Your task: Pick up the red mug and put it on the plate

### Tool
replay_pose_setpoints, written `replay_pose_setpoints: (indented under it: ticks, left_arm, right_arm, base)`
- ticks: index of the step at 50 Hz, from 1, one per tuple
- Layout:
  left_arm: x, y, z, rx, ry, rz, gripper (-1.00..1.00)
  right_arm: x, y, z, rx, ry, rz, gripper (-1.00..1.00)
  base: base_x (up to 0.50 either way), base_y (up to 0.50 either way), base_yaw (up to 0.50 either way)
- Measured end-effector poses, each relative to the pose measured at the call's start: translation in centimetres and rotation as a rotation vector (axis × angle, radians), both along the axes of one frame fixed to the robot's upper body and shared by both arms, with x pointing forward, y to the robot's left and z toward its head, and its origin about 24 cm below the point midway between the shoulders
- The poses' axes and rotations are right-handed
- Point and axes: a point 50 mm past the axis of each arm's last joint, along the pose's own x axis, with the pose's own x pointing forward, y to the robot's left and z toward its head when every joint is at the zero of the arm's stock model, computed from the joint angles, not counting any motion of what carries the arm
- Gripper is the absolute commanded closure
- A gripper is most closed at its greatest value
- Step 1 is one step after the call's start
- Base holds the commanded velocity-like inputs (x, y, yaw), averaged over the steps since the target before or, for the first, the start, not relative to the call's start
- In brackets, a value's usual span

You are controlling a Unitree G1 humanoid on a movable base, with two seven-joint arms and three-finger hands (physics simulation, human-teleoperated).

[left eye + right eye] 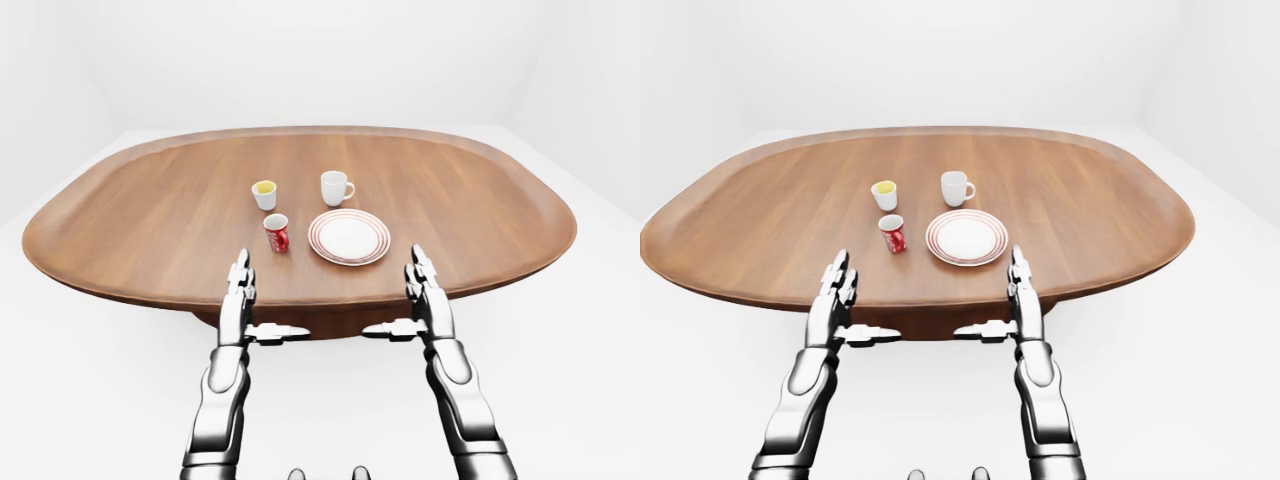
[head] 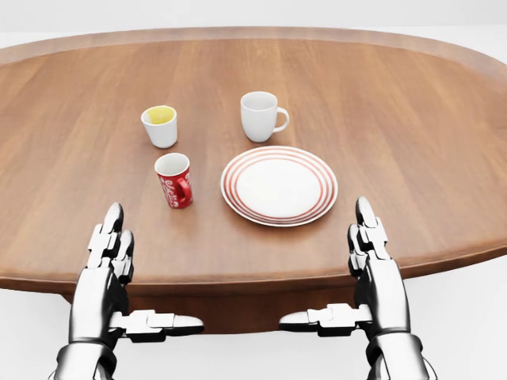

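A red mug [image 2: 175, 180] with white lettering stands upright on the oval wooden table [image 2: 412, 119], its handle turned toward the lower right. Just right of it lies a white plate [image 2: 279, 185] with red rings, nothing on it. My left hand [image 2: 111, 245] hovers open below and left of the mug, near the table's lower edge, fingers straight and thumb pointing right. My right hand [image 2: 368, 241] is open too, below and right of the plate, thumb pointing left. Neither hand touches anything.
A small white cup [image 2: 161, 126] with yellow inside stands above the red mug. A plain white mug [image 2: 261, 116] stands above the plate. White floor and walls surround the table [image 1: 80, 230].
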Motion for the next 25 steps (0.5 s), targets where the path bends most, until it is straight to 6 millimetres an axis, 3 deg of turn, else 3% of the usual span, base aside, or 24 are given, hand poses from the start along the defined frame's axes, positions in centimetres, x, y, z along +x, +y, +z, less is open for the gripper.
replay_pose_setpoints:
  ticks: [25]
  left_arm:
    - [0.1, 0.56, -0.12, 0.002, 0.003, 0.006, -1.0]
  right_arm:
    - [-0.01, -0.66, 0.09, -0.003, 0.004, 0.005, -1.0]
  base:
    - [0.0, 0.01, 0.0]
